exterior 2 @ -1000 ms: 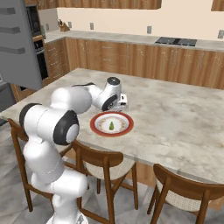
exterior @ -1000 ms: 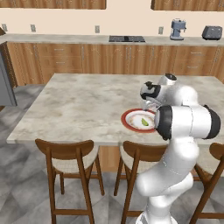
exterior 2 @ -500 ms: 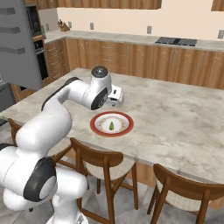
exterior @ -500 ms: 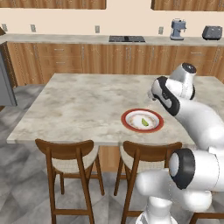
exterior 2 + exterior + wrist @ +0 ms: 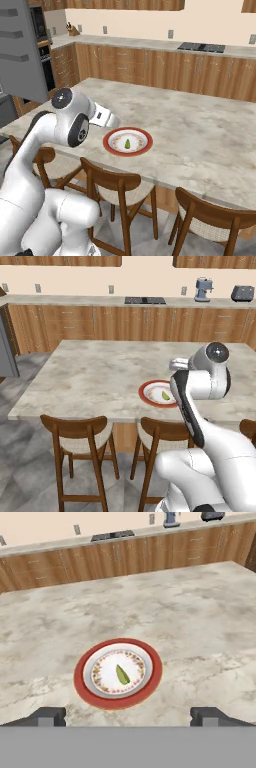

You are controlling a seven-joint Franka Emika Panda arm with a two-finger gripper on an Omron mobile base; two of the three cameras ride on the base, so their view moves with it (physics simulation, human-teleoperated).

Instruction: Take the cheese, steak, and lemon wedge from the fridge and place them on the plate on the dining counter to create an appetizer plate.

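Lemon wedge (image 5: pixel 122 674) delivered at plate (image 5: pixel 80 682) centre on table (image 5: pixel 200 627); hand (image 5: pixel 128 716) at six o'clock, spread wide, empty. Next: fetch cheese, steak from fridge.

Plate (image 5: pixel 150 396) sits on the dining counter (image 5: pixel 95 371) near its front edge, partly hidden behind the arm. Lemon wedge (image 5: pixel 165 395) lies in the plate's white centre. Three wooden stools (image 5: pixel 80 448) stand below the front edge.

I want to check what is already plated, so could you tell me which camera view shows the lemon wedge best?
The hand view: it looks down on the lemon wedge, large and unobstructed at the plate centre. The right base view shows it small but clear. In the left base view it is small, beside the robot's arm.
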